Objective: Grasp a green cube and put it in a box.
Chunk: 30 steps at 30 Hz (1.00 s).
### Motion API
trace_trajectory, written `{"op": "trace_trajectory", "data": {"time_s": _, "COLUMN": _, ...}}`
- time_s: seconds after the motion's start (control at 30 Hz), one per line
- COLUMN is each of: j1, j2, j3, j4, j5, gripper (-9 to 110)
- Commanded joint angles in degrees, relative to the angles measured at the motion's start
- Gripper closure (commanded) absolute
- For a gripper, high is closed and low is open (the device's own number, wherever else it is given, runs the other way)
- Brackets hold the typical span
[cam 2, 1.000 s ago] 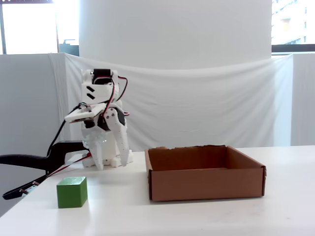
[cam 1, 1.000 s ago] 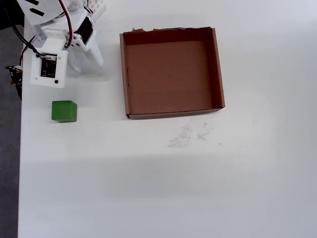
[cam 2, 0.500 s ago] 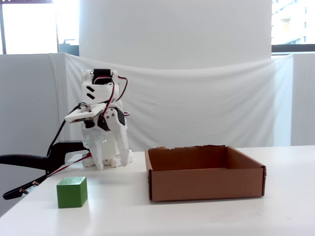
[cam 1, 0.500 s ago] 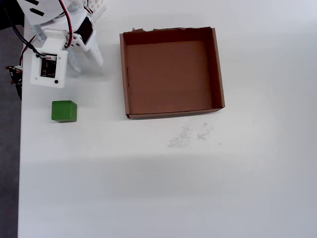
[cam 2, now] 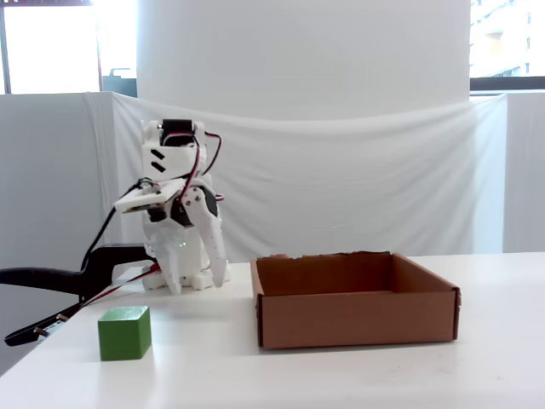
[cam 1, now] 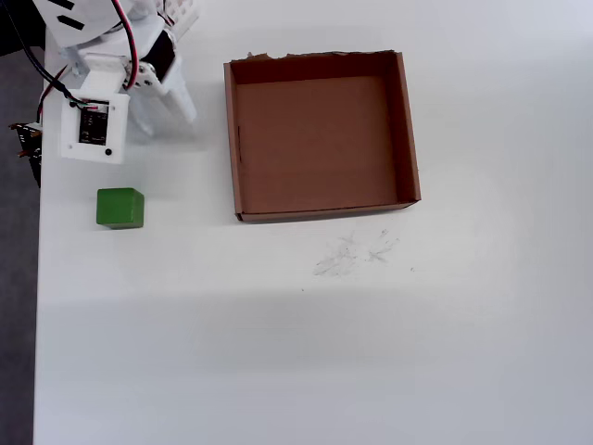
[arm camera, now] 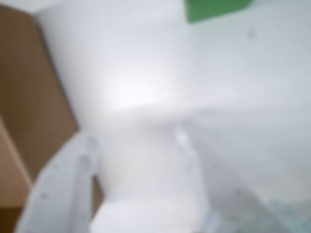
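The green cube (cam 1: 120,208) rests on the white table, left of the box and well apart from it; it also shows in the fixed view (cam 2: 124,332) and at the top edge of the blurred wrist view (arm camera: 216,8). The brown cardboard box (cam 1: 408,120) is empty, with its ragged edge on the far side; its front wall (cam 2: 358,319) faces the fixed camera, and its wall (arm camera: 29,97) fills the wrist view's left. My gripper (cam 1: 165,119) points down near the arm's base, behind the cube. It stands open (cam 2: 199,284), and only bare table shows between its fingers (arm camera: 133,136).
A black clamp (cam 2: 51,279) and wires stick out at the table's left edge (cam 1: 37,278). Faint pencil scribbles (cam 1: 352,252) mark the table in front of the box. A white curtain closes off the back.
The gripper has shifted very slightly, away from the cube in the overhead view. The cube and the box have not moved.
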<state>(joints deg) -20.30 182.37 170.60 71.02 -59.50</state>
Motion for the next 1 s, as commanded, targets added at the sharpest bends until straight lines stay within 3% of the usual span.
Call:
{"op": "trace_trajectory", "data": {"time_s": 0.0, "j1": -1.0, "j2": 0.0, "j3": -0.3, "j4": 0.0, "j5": 0.2, "gripper": 80}}
{"op": "trace_trajectory", "data": {"time_s": 0.73, "j1": 1.1, "j2": -0.7, "j3": -0.8, "j4": -1.3, "j5": -0.1, "gripper": 81}}
{"op": "trace_trajectory", "data": {"time_s": 0.97, "j1": 5.1, "j2": -16.8, "j3": -10.4, "j4": -8.5, "j5": -4.0, "gripper": 77}}
